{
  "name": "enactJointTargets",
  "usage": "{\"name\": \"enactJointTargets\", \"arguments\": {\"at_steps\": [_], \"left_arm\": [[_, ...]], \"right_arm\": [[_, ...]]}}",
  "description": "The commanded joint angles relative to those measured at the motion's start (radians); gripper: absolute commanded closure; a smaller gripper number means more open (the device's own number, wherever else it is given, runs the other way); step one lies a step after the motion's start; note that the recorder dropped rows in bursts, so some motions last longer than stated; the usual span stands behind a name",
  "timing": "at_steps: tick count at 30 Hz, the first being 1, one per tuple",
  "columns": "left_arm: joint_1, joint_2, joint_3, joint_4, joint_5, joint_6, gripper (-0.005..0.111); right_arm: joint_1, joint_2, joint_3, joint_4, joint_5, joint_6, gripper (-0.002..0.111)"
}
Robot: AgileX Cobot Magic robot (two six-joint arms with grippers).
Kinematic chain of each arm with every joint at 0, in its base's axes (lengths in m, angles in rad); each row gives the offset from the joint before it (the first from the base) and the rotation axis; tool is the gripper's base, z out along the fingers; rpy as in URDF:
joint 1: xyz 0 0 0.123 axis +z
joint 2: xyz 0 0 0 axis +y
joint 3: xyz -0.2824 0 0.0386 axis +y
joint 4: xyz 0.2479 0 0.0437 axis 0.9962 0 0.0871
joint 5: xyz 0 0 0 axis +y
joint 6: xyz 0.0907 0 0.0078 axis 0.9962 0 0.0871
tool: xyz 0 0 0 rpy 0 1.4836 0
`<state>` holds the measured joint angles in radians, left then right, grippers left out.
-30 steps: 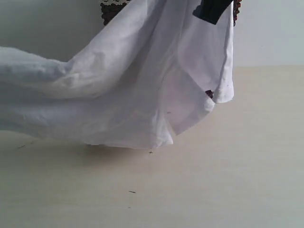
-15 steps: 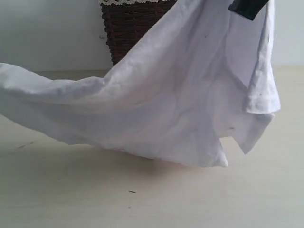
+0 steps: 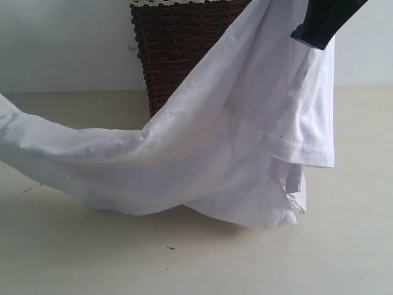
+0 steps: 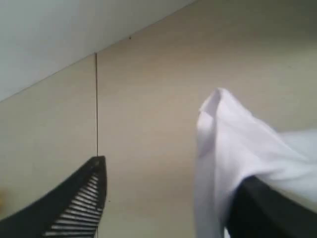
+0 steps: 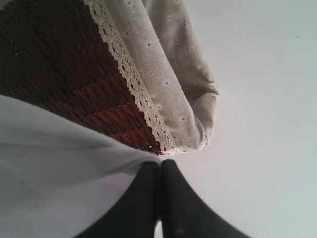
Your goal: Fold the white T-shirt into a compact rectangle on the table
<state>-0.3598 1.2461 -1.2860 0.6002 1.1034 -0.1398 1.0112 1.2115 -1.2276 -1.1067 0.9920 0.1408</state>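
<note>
- Your right gripper (image 5: 160, 164) has its two dark fingers pressed together, pinching an edge of the white T-shirt (image 5: 54, 168). The cloth spreads away from the fingertips in a smooth sheet.
- In the exterior view that gripper sits high at the upper right. The shirt hangs below it and sweeps down and leftward out of frame.
- Your left gripper (image 4: 173, 173) has its fingers spread wide. A fold of the shirt is draped over one finger (image 4: 267, 208), while the ribbed one stands bare.
- The shirt's lowest folds sag down to the table (image 3: 184, 264); you cannot tell whether they touch it.
- Behind the shirt stands a dark wicker basket (image 3: 178, 55), and its lace-trimmed lining (image 5: 163, 74) hangs over the rim.
</note>
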Motion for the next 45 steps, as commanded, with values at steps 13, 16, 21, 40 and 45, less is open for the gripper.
{"name": "enactJointTargets", "arguments": {"at_steps": [13,16,21,40,45], "left_arm": [[0.0,-0.157,0.003,0.008,-0.107,-0.141,0.051],[0.0,-0.151,0.003,0.005,-0.066,-0.158,0.038],[0.0,-0.114,0.003,-0.04,0.0,-0.177,0.03],[0.0,-0.134,0.003,-0.18,-0.02,-0.107,0.03],[0.0,-0.118,0.003,-0.335,-0.033,0.004,0.03]], "right_arm": [[0.001,-0.027,-0.007,0.337,-0.084,-0.317,0.108],[0.001,-0.034,-0.007,0.553,-0.078,-0.529,0.108],[0.001,-0.034,-0.007,0.69,-0.005,-0.635,0.108],[0.001,0.008,0.131,1.473,0.192,-1.05,0.108],[0.001,0.057,0.191,1.503,0.227,-0.972,0.091]]}}
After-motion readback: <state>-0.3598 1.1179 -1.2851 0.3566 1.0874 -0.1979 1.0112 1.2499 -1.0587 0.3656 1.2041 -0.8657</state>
